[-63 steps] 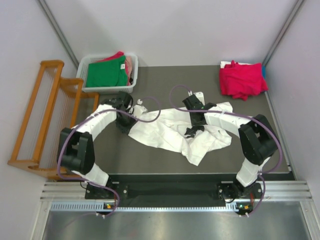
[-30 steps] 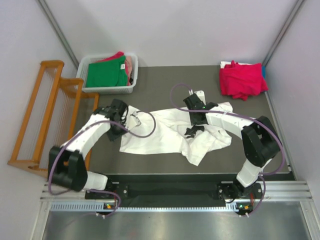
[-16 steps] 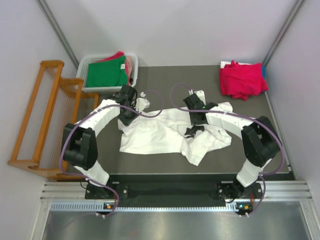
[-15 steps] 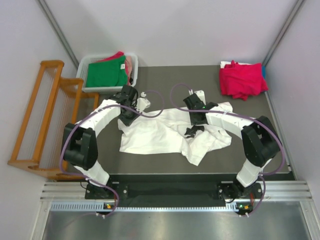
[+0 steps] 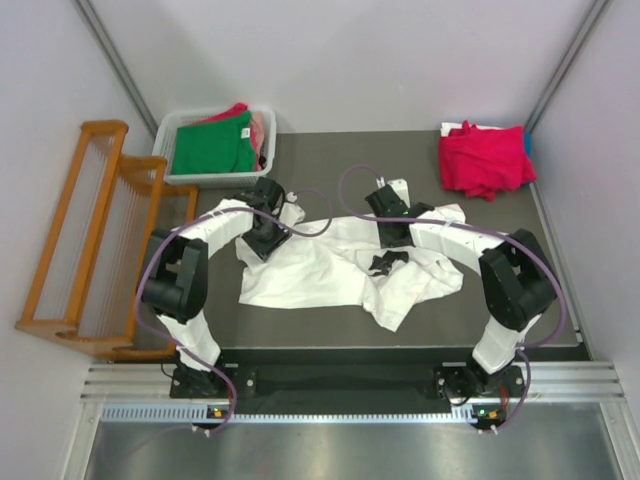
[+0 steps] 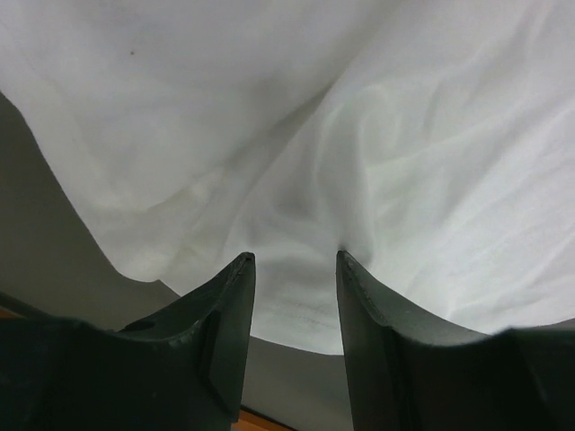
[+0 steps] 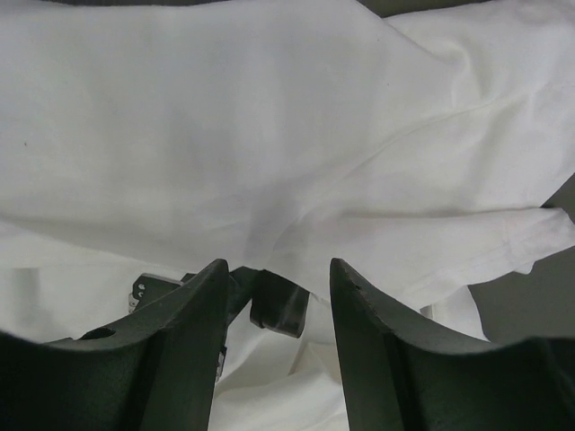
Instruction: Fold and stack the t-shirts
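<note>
My left gripper [image 6: 295,258] is partly open and holds nothing; the white t-shirt [image 5: 310,275] lies just under its tips. My right gripper [image 7: 277,265] sits half open on the same shirt, and I cannot tell if it grips.

The white t-shirt [image 6: 359,135] lies rumpled across nearly the whole view, bare dark table [image 6: 40,224] showing past its left and bottom edges, while the left gripper [image 6: 295,262] holds its two dark fingers [image 6: 229,323] parted over a crease
</note>
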Controlling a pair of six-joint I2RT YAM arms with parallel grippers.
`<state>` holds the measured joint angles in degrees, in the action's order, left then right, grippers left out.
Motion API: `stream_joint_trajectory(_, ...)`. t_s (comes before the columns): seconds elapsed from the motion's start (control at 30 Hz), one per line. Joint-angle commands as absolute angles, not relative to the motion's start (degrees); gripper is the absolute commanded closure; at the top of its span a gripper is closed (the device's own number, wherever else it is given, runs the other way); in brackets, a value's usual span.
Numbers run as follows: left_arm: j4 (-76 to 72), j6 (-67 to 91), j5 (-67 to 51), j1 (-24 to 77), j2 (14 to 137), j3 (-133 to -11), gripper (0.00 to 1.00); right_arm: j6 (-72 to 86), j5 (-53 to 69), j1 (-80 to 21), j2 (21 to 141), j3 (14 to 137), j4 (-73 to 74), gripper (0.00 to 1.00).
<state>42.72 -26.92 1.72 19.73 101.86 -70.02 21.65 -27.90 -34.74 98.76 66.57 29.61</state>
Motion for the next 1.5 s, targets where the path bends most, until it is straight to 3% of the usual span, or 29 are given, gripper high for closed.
stream_joint_trajectory(0.0, 44.0, -28.5, 0.4, 20.5, 98.0, -68.4, 0.53, 21.9, -28.1, -34.4, 99.2, 69.4, 28.4, 0.51)
stream_joint_trajectory(0.27, 49.1, -31.4, -4.6, 20.7, 97.1, -70.0, 0.53, 21.9, -28.7, -34.3, 98.8, 69.5, 28.8, 0.51)
stream_joint_trajectory(0.5, 65.0, -43.4, -14.8, 20.8, 96.4, -71.3, 0.55, 21.6, -29.2, -33.1, 97.3, 68.3, 29.0, 0.51)
stream_joint_trajectory(0.63, 73.8, -46.6, -13.8, 20.9, 100.1, -70.3, 0.57, 21.6, -29.1, -33.0, 97.7, 69.4, 29.2, 0.51)
stream_joint_trajectory(0.83, 67.8, -43.3, -8.7, 20.9, 99.2, -67.1, 0.56, 21.2, -29.1, -32.6, 97.6, 70.3, 29.6, 0.51)
stream_joint_trajectory(1.2, 54.2, -38.1, -4.0, 21.1, 86.7, -59.9, 0.44, 21.0, -28.6, -32.5, 97.6, 69.9, 29.3, 0.51)
stream_joint_trajectory(1.47, 53.3, -37.5, -1.8, 20.9, 79.8, -53.8, 0.40, 21.4, -28.2, -32.3, 96.4, 68.5, 28.9, 0.51)
